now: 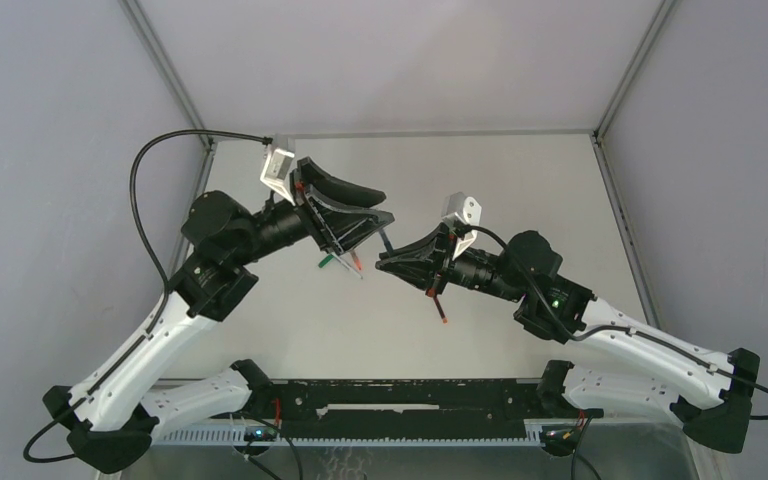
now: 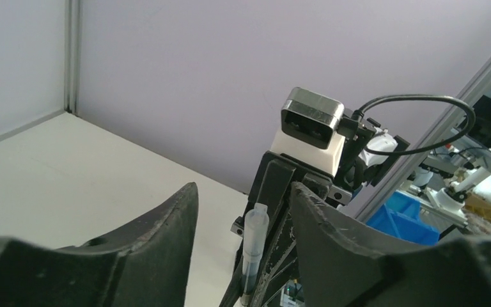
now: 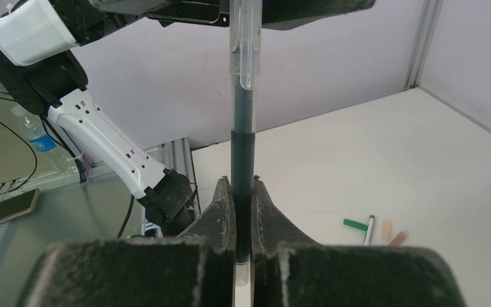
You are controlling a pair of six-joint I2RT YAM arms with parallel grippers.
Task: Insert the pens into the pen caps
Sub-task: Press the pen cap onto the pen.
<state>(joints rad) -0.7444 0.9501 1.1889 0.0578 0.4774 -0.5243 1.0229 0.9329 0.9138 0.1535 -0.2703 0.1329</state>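
My right gripper (image 3: 243,187) is clamped shut on the black pen (image 3: 242,147), which stands straight out of the jaws, raised clear of the table (image 3: 383,160). A clear cap (image 3: 243,51) sits over the far end of this pen; I cannot tell how deep it is seated. My left gripper (image 2: 243,192) stands open astride that cap, with neither finger appearing to touch it. To finish the step well, I judge that I should close the left jaws squarely on the cap and press along the pen's axis only, since side load could tilt the pen. The cap is not the only container in view, and it holds this pen's end. The loose pens and caps (image 3: 371,229) lie on the table, well apart from the black pen.
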